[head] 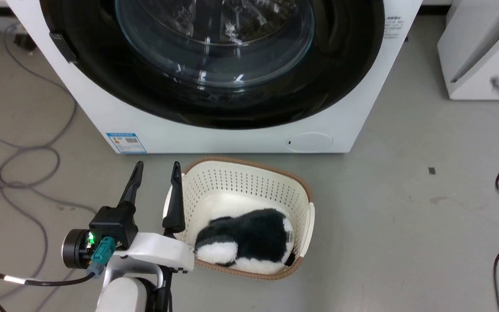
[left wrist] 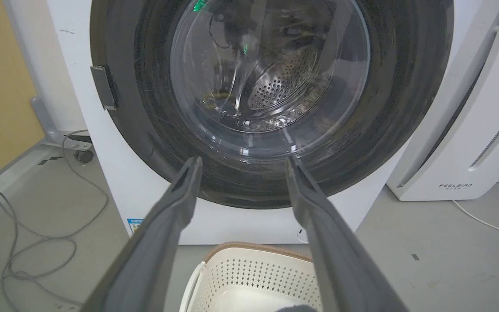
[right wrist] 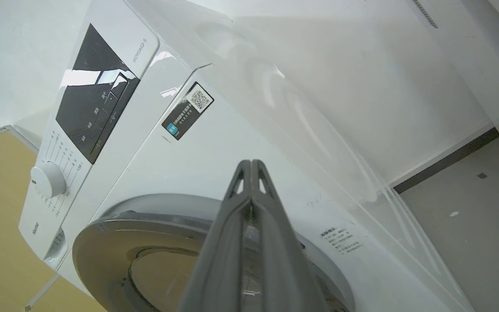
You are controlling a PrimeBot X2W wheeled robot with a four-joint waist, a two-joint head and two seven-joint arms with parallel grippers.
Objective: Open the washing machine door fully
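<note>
The washing machine [head: 232, 138] stands on the grey floor, square to the robot. A blue label [head: 126, 143] sits at its lower corner. The washing machine door [head: 345, 65] lies flush in the white front, closed, and the steel drum shows through its clear glass bowl [left wrist: 271, 86]. A small grey fitting [left wrist: 102, 86] sits on the door's rim; it may be a hinge or a catch, but the view is too poor to tell.

The left end effector [head: 157, 167] hangs low over the floor, fingers spread and holding nothing. It points at the lower part of the machine's door, just beside the left rim of a cream perforated basket [head: 249, 182]. A black-and-white plush toy [head: 249, 236] lies in the basket.

The right end effector [right wrist: 251, 164] is raised by the door's upper edge, below the dark control panel [right wrist: 95, 95] and white dial [right wrist: 49, 180]. Its fingers are pressed together with nothing between them. I cannot tell whether the tips touch the machine's front.

A white FEELAIR appliance [left wrist: 461, 143] stands beside the machine, and loose cables [head: 20, 169] trail across the floor.
</note>
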